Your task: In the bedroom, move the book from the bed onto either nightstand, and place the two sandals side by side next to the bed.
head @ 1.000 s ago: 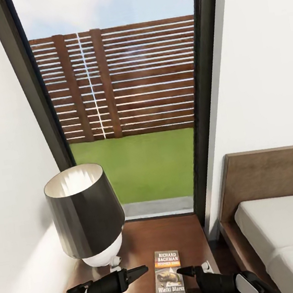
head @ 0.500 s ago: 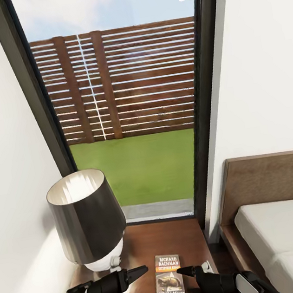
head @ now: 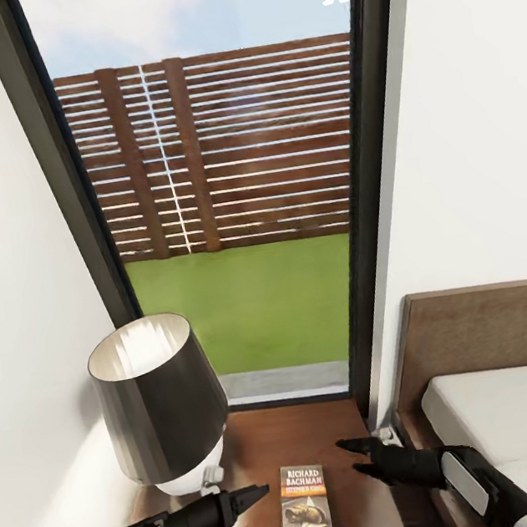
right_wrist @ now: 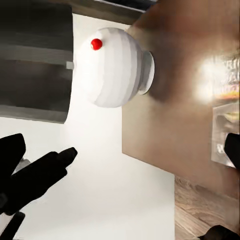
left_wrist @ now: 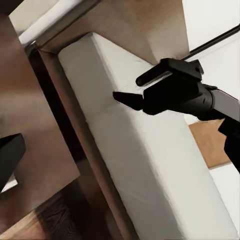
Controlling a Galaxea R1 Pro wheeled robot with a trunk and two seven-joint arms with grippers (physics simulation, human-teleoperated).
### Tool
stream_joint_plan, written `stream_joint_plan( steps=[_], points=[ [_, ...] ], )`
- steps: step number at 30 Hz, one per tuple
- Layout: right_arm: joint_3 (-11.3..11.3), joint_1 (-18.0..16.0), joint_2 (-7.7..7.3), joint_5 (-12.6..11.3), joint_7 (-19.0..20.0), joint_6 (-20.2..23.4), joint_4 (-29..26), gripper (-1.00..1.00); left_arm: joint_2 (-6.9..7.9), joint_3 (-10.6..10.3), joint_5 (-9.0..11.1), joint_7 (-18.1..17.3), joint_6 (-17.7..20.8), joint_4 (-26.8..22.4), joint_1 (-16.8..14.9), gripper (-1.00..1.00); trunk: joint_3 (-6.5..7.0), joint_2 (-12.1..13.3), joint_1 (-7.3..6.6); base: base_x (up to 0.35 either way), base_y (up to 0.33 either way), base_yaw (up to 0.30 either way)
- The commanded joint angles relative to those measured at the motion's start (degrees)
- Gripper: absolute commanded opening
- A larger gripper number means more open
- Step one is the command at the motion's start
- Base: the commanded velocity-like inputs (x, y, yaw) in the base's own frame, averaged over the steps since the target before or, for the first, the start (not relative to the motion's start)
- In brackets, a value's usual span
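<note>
**Paperback lies flat on the nightstand, both grippers free of it**

Nearest in the head view, the black left gripper (head: 247,495) points across the glossy dark brown wooden nightstand (head: 350,504) toward the thin dark grey paperback book (head: 305,508); its fingers are spread wide apart and hold nothing. The book, with white "RICHARD BACHMAN" lettering above an orange band, lies flat on the nightstand top, apart from both grippers. To its right, the black right gripper (head: 358,458) hovers above the nightstand's right edge with its two fingers spread and empty, as the left wrist view (left_wrist: 135,90) confirms. Left of the book stands the lamp (head: 162,401) with its dark shade and round white base, a red dot on the base in the right wrist view (right_wrist: 115,67). On the right is the large bed (head: 515,420) with white mattress and brown headboard. Beyond, a tall dark-framed window (head: 225,176) shows green lawn and a slatted brown fence.
</note>
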Motion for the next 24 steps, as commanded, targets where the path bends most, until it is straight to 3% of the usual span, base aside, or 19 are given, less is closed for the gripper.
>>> stream_joint_plan(
  steps=[1, 2, 4, 7, 13, 17, 24],
  points=[
    [0.1, 0.0, -3.47, -0.1, 0.0, 0.3, -0.5, 1.00, 0.00, -0.3, 0.2, 0.4, 0.0, 0.3, 0.0, 1.00, 0.13, 0.4, -0.23, 0.000, 0.000, 0.000],
    [0.1, 0.1, -4.52, -0.1, 0.0, 0.3, -0.5, 1.00, 0.00, -0.3, 0.2, 0.5, -0.1, 0.4, 0.0, 1.00, 0.31, 0.8, -0.45, 0.000, 0.000, 0.000],
    [0.1, 0.1, -8.84, 0.0, 0.1, 0.2, -0.6, 1.00, 0.00, -0.5, 0.1, 0.8, -0.5, 0.5, 0.0, 1.00, 0.66, 1.6, -0.89, 0.000, 0.000, 0.000],
    [0.1, 0.1, -10.82, 0.2, 0.1, 0.2, -0.7, 1.00, 0.00, -0.5, 0.1, 0.9, -0.6, 0.7, 0.0, 1.00, 1.20, 2.8, -1.55, 0.000, 0.000, 0.000],
    [0.3, 0.3, -12.05, 0.6, 0.1, -0.5, -1.3, 1.00, 0.00, -0.6, 0.0, 1.7, -3.0, 3.2, 0.0, 1.00, 2.28, 5.2, -2.87, 0.000, 0.000, 0.000],
    [0.4, 0.3, -12.11, 0.7, 0.1, -3.5, -1.4, 1.00, 0.00, -0.6, 0.0, 4.5, -5.8, 5.2, 0.1, 1.00, 3.00, 6.8, -3.75, 0.000, 0.000, 0.000],
    [0.6, 0.3, -11.95, 1.7, 0.1, -7.9, -0.8, 1.00, -0.32, -0.7, 0.0, 7.7, -6.7, 6.0, 0.1, 1.00, 4.26, 9.6, -5.28, 0.000, 0.000, 0.000]
  ],
)
